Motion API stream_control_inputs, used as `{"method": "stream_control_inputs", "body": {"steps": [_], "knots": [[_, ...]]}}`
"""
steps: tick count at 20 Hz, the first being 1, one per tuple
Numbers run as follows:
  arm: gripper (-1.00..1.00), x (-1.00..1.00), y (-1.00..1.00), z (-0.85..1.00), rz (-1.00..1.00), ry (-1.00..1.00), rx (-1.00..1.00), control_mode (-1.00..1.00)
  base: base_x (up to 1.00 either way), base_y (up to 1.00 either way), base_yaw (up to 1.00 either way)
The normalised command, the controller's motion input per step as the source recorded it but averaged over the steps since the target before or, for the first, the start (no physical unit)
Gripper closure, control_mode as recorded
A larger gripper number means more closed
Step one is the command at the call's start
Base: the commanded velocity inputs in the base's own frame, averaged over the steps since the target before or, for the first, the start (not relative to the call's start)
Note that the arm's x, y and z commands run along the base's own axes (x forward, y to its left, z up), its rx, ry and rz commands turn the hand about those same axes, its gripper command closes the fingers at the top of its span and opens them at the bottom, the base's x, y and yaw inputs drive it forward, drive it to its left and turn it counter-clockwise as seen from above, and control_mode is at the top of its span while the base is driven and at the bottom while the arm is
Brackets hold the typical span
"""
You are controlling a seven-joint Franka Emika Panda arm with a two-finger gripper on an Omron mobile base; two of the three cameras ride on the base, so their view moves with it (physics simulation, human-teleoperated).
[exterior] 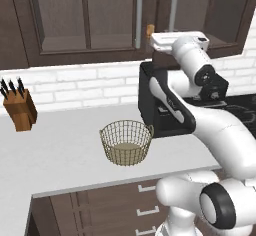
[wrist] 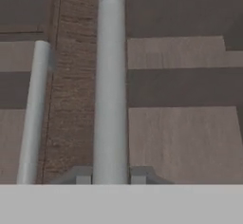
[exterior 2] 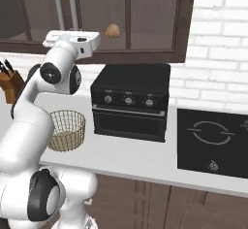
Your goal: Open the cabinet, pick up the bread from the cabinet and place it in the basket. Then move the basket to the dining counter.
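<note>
Basket [exterior: 126,142] empty on worktop, bread [exterior 2: 112,30] inside partly open cabinet [exterior: 90,20], hand [wrist: 110,175] grasping its handle [wrist: 110,85]

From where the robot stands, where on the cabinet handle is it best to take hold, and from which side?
Grip the lower part of the handle, coming straight from the front. It is a long vertical round bar standing off the cabinet door, so the end effector fingers can pass either side of it.

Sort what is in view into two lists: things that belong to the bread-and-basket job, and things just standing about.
Job:
cabinet, right door ajar
handle, with the hand closed around it
bread, behind the glass
basket, on the grey worktop

Standing about:
knife block
black oven
hob
drawers
</note>
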Motion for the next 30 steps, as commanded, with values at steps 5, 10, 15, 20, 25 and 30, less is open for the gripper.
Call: {"method": "stream_control_inputs", "body": {"steps": [5, 10, 15, 20, 25, 30], "knots": [[1.00, -1.00, -0.59, 0.21, -0.08, 0.02, 0.00, -1.00, 0.00, 0.00, 0.00], [1.00, -1.00, -0.68, 0.07, -0.05, 0.04, 0.00, -1.00, 0.00, 0.00, 0.00], [1.00, -1.00, -0.71, 0.05, -0.03, 0.06, 0.00, -1.00, 0.00, 0.00, 0.00], [1.00, -1.00, -0.70, 0.00, -0.03, 0.13, 0.00, -1.00, 0.00, 0.00, 0.00], [1.00, -0.99, -0.61, 0.00, 0.00, 0.11, 0.00, -1.00, 0.00, 0.00, 0.00], [1.00, -0.41, -0.25, 0.00, 0.02, 0.03, 0.00, -1.00, 0.00, 0.00, 0.00]]}}
